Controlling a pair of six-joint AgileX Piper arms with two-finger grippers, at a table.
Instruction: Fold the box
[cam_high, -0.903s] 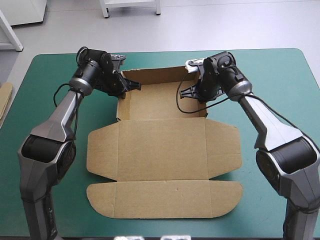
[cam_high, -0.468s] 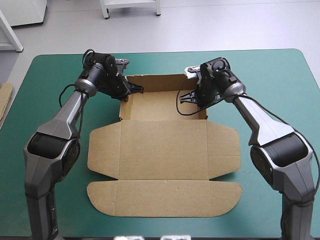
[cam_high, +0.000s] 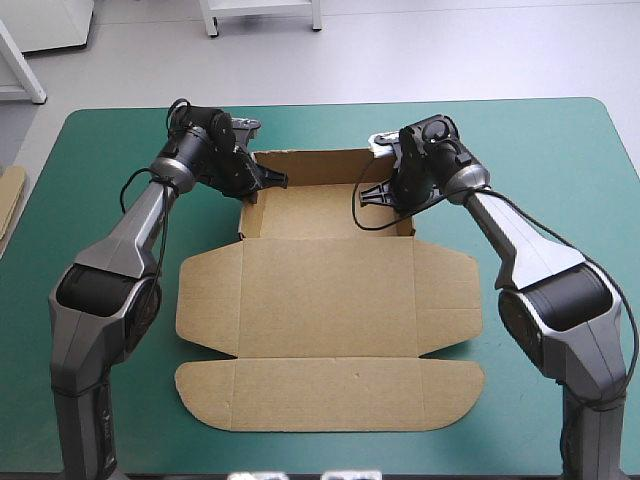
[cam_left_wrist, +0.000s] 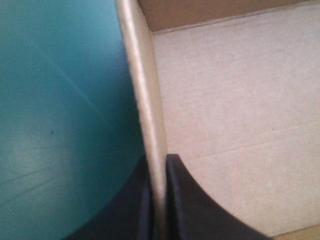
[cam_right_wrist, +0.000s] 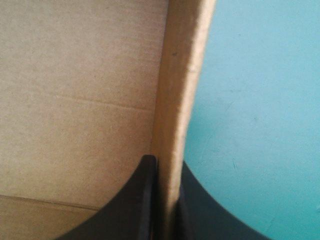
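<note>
- Toward the far side of the teal-green table cover (cam_high: 540, 150) lies the flat-cut brown cardboard box (cam_high: 325, 290), its far part raised into a shallow open tray (cam_high: 325, 205). Its lid panel (cam_high: 325, 300) and rounded front flap (cam_high: 330, 395) lie flat on the near side.
- The left gripper (cam_high: 275, 180) is pinched onto the tray's left side wall (cam_left_wrist: 145, 100). One black finger sits inside the tray and the other outside over the cover, with the board edge clamped between them.
- The right gripper (cam_high: 368, 192) is likewise clamped on the right side wall (cam_right_wrist: 182, 85), which stands upright between its two fingers.
- Compared with a moment earlier, both arms have moved inward and slightly nearer. The left wall, which splayed outward then, now stands straighter, and the back wall looks squarer to the floor.
- Since just before, almost nothing has shifted, so the squeeze seems to have settled.
- I judge that the side walls are now set in place. Tucking them so they stay up, and dealing with the flat lid, is not yet done.
- The tray holds nothing of its own; only the grippers' inner fingers reach into it.
- A strip of more brown board (cam_high: 10, 195) shows at the table's left edge, well apart from the box.
</note>
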